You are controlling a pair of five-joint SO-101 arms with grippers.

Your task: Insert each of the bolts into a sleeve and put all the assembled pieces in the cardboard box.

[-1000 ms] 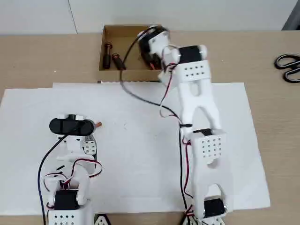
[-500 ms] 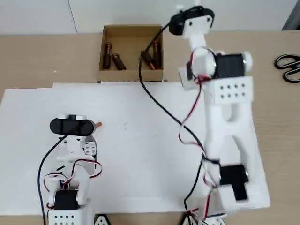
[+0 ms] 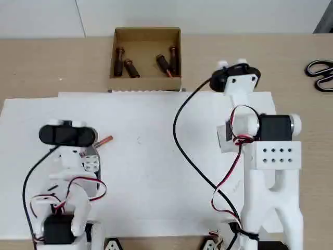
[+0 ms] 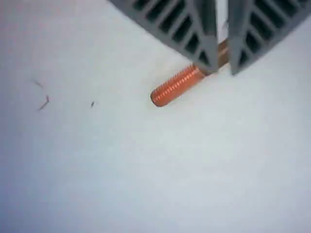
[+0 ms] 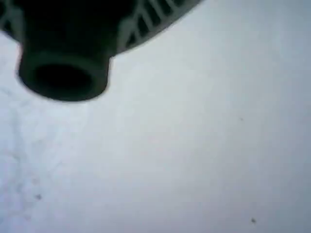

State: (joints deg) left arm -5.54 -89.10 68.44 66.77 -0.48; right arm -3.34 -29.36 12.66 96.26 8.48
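The right arm (image 3: 270, 151) has pulled back from the cardboard box (image 3: 145, 83), leaving four assembled pieces (image 3: 129, 68) inside; the left fingers (image 4: 194, 39) are right over a copper bolt (image 4: 177, 86), well away from the box; it looks like the last one to do.

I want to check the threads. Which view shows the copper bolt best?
The left wrist view: the bolt is close, threads clear, its far end hidden beneath the left gripper. The high view shows the bolt as a small stub beside that arm.
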